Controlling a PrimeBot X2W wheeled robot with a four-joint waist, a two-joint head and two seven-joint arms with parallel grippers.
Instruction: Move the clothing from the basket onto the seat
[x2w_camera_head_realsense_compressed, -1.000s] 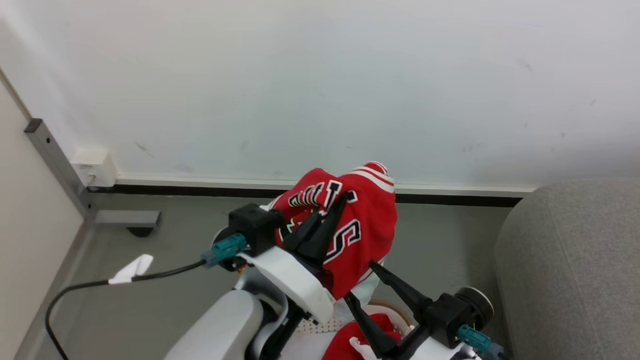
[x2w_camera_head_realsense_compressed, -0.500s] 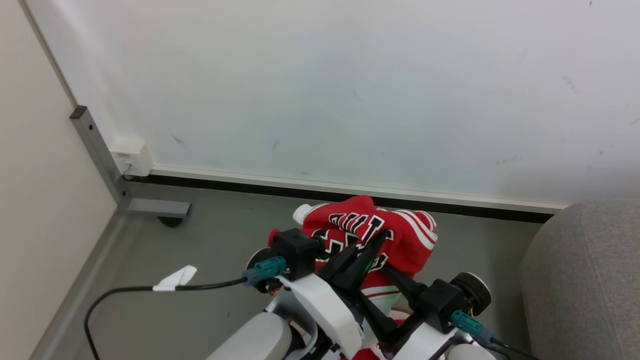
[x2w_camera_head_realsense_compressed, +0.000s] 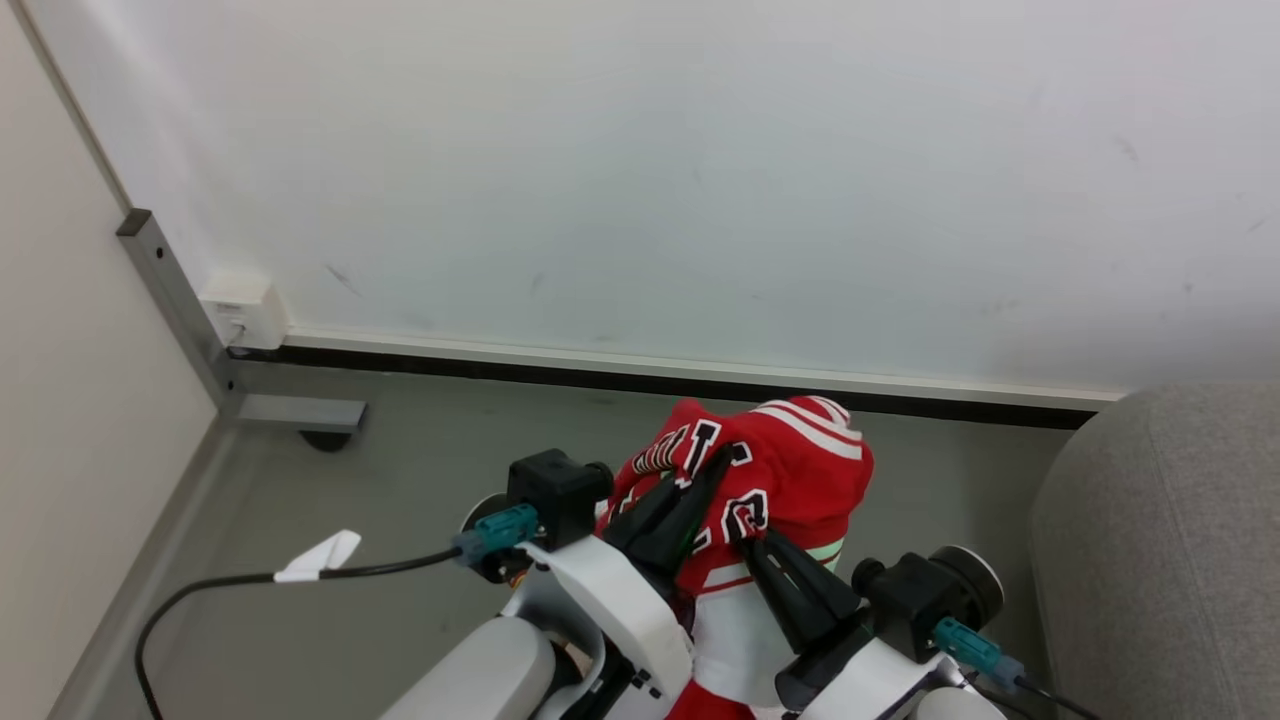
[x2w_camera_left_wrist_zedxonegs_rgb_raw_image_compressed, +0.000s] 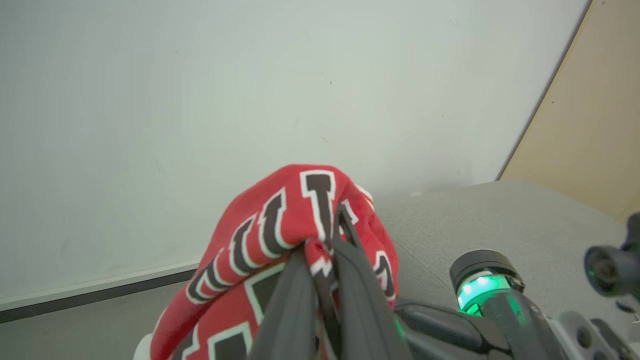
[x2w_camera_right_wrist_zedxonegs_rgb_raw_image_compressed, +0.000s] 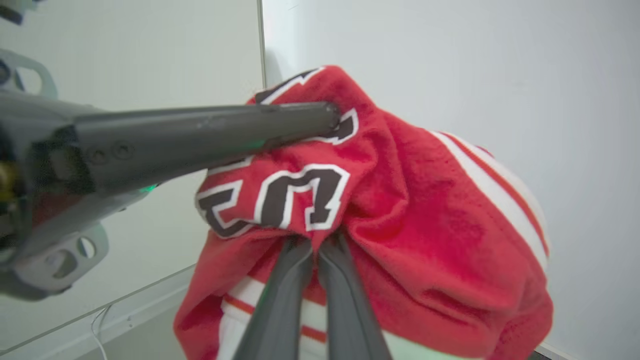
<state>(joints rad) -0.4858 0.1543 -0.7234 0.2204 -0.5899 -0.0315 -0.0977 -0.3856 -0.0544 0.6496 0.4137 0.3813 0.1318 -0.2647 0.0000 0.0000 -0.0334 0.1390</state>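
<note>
Wall (x2w_camera_head_realsense_compressed: 640, 150) ahead; seat (x2w_camera_head_realsense_compressed: 1160, 540) edge right (clothing (x2w_camera_head_realsense_compressed: 800, 470) pinched aloft).

Clothing (x2w_camera_head_realsense_compressed: 790, 470) hung clear of the floor (x2w_camera_head_realsense_compressed: 400, 480), in front of the wall (x2w_camera_head_realsense_compressed: 640, 180), pinched from below by both hands. Left hand (x2w_camera_head_realsense_compressed: 722, 458) was at the bundle's left, tips in the upper folds. Right hand (x2w_camera_head_realsense_compressed: 752, 540) sat just right of it and lower, tips in the underside. Seat (x2w_camera_head_realsense_compressed: 1160, 540) stood at far right, apart from the bundle. Cable (x2w_camera_head_realsense_compressed: 220, 590) lay on the floor to the left, with the wall box (x2w_camera_head_realsense_compressed: 243, 308) behind it at the wall's foot.
</note>
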